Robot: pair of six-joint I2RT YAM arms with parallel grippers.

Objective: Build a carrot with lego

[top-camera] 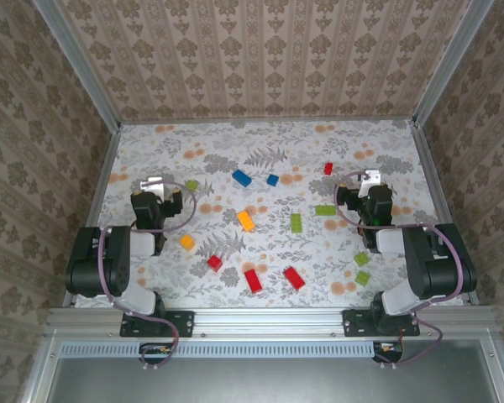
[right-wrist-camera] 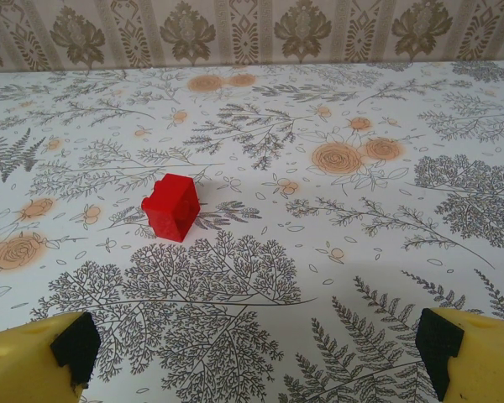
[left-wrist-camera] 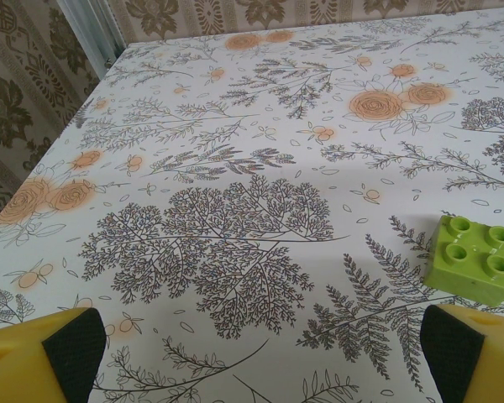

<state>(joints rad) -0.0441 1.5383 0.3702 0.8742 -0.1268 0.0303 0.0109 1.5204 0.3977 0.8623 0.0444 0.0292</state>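
Left hand (left-wrist-camera: 265, 365) and right hand (right-wrist-camera: 256, 357) both spread wide, pinching nothing; lego (top-camera: 246, 221) loose on the counter (top-camera: 386, 143).
From above, red, orange, green and blue bricks lie scattered between the arms, mostly mid-counter and toward the near edge. The left wrist camera adds stud detail: a green four-stud brick (left-wrist-camera: 475, 259) just beside its right fingertip. The right wrist camera faces a small red brick (right-wrist-camera: 172, 206), well apart, toward the far edge.
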